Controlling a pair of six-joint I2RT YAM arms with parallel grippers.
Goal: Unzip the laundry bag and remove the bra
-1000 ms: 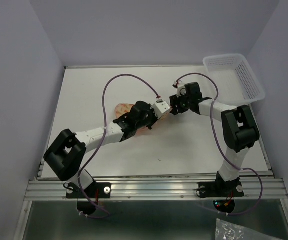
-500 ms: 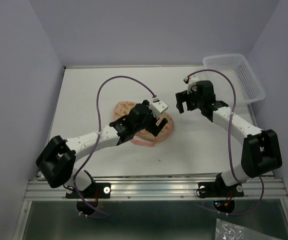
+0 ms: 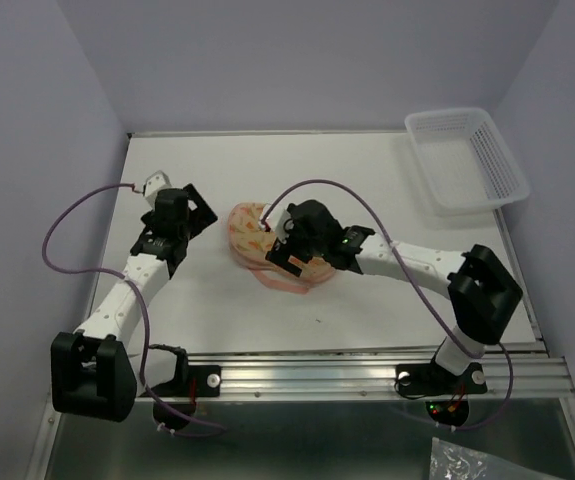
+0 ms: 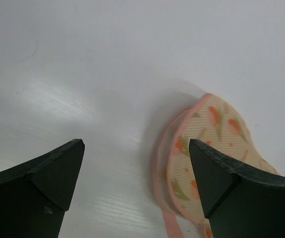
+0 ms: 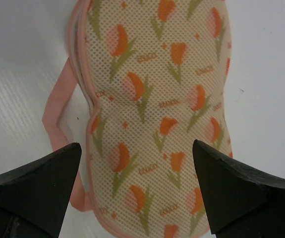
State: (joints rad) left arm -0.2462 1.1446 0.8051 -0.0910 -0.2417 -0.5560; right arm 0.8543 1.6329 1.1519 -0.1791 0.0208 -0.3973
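- The right end effector (image 5: 136, 148), fingers spread wide, hangs over the laundry bag (image 5: 152, 114) and pinches nothing.
- The left end effector (image 4: 136, 144), also spread, sits over bare counter (image 4: 83, 59) just beside the bag's left lobe.
- The bag is pale mesh with an orange tulip print and pink trim, and it lies flat mid-counter.
- In the top view its long axis runs far-left to near-right.
- Open counter surrounds it; the white lattice basket (image 3: 467, 160) sits well apart at the far right corner.

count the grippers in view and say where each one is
2. The left gripper is open over bare table, just left of the laundry bag. The right gripper is open directly above the bag's middle. Neither holds anything; none seem hidden.
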